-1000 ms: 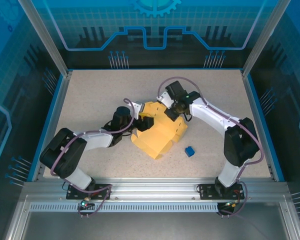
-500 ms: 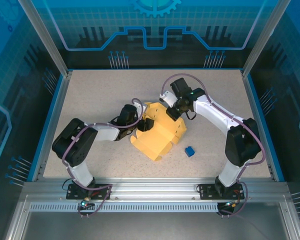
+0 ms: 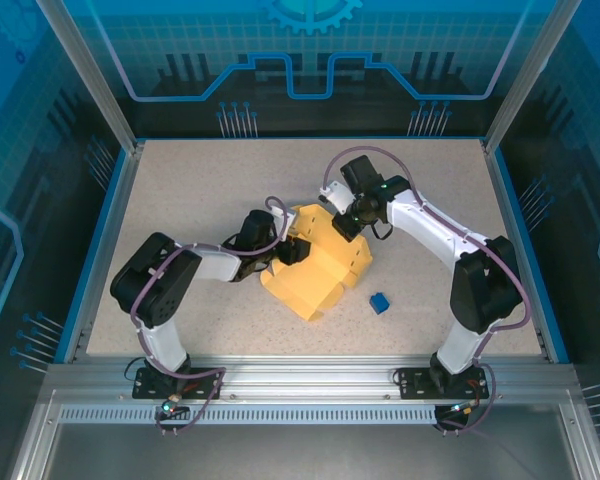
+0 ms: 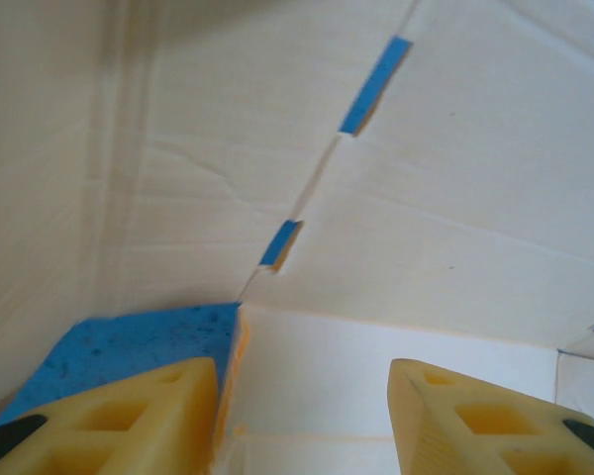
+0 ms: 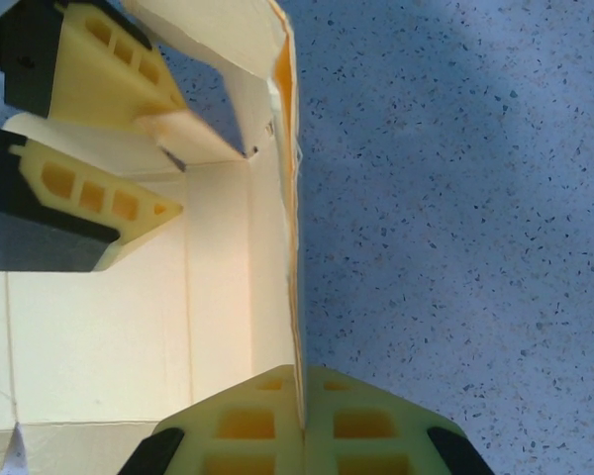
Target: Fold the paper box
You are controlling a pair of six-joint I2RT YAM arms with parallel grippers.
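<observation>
The pale yellow paper box (image 3: pixel 320 280) lies half-formed in the middle of the table, its walls partly raised. My left gripper (image 3: pixel 292 250) reaches into it from the left. In the left wrist view my left gripper (image 4: pixel 302 421) is open, with the box's pale inner panels (image 4: pixel 426 198) ahead and a flap edge close beside the left finger (image 4: pixel 129 416). My right gripper (image 3: pixel 345 222) is at the box's far side. In the right wrist view my right gripper (image 5: pixel 302 416) is shut on the thin upright wall (image 5: pixel 289 247), and the left gripper (image 5: pixel 178 153) straddles a flap.
A tiny blue cube (image 3: pixel 379 302) sits on the speckled table (image 3: pixel 200 190) just right of the box. Metal frame posts and blue walls ring the table. Bare tabletop (image 5: pixel 455 198) lies outside the pinched wall.
My left arm has lowered its gripper further into the box. My right gripper has barely moved, still holding the wall.
</observation>
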